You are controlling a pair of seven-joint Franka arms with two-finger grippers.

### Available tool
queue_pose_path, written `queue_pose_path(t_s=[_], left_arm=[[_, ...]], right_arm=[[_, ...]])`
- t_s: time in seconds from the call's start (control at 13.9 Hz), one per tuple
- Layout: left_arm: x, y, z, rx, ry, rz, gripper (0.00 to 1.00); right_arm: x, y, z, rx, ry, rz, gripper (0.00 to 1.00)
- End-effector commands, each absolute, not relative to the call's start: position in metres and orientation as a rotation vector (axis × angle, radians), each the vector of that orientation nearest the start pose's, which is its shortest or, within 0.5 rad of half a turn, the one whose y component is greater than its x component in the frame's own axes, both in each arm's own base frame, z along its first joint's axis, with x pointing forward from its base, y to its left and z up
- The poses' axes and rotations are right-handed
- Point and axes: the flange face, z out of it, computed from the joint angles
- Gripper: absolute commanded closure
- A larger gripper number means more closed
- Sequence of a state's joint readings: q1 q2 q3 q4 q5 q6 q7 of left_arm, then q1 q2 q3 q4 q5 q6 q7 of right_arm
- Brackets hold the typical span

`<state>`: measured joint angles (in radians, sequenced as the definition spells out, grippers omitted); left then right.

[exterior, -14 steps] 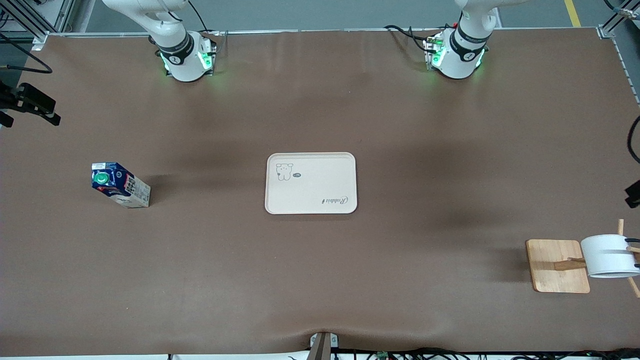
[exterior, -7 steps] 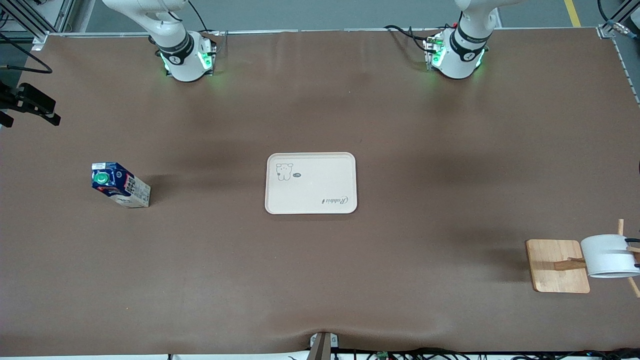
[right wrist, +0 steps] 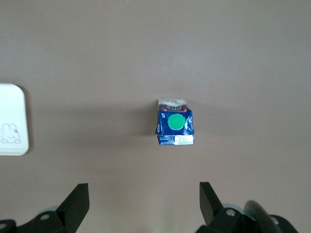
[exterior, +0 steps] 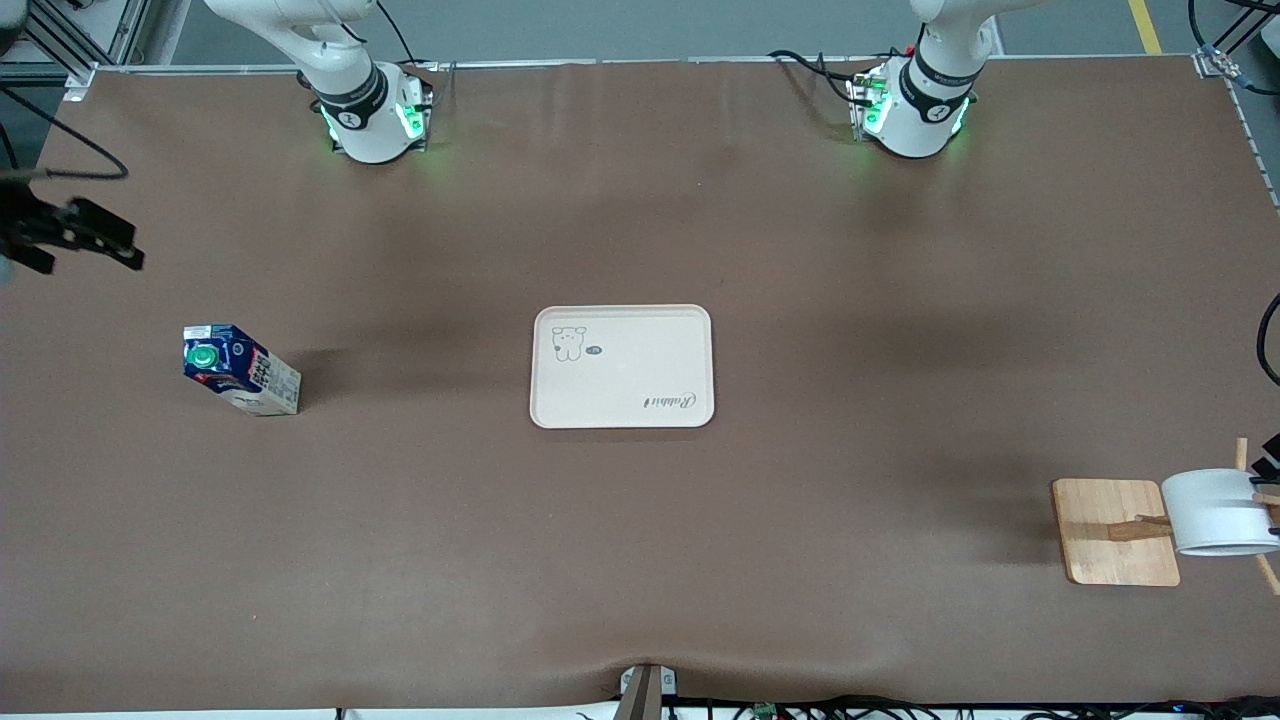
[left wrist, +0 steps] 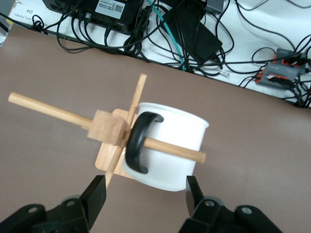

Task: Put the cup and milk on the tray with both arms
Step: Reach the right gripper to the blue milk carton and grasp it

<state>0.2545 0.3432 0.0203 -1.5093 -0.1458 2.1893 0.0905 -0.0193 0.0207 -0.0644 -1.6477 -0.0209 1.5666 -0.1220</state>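
The white cup [exterior: 1218,512] hangs on its side by its black handle [left wrist: 138,143] on a stick of a wooden rack, at the left arm's end of the table. My left gripper [left wrist: 145,190] hovers over the cup, open, its fingers [left wrist: 97,191] well clear of it. The milk [exterior: 240,370] stands at the right arm's end. My right gripper [exterior: 85,240] is open over bare table beside it, with the green-capped milk [right wrist: 175,127] ahead of its open fingers [right wrist: 77,199]. The cream tray [exterior: 622,367] lies mid-table.
The rack's wooden board [exterior: 1115,531] lies beside the cup, and its sticks [left wrist: 48,110] cross at a wooden block [left wrist: 108,127]. Cables and electronics [left wrist: 194,34] lie off the table edge near the cup. One end of the tray shows in the right wrist view.
My right gripper has shifted a little toward the milk. At the view's edge, a dark part of my left hand has come down closer to the cup. The cup, milk and tray have not moved.
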Motion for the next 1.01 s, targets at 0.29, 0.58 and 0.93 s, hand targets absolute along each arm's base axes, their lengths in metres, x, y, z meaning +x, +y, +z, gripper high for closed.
queue_pose_path(t_s=[0.29,0.58,0.93], left_arm=[[0.653,0.186,0.493,-3.093,-0.357,-0.673,0.32],[0.656,0.185,0.49,-3.085,-0.334,-0.693,0.35],[0.664,0.184,0.476,-3.067,-0.291,-0.725,0.39]], right_arm=[[0.605,-0.097,0.479,-3.144,-0.054,0.319,0.0],[0.61,-0.119,0.437,-3.1,-0.137,0.413,0.0],[0.6,-0.117,0.402,-3.068,-0.114,0.484,0.0]])
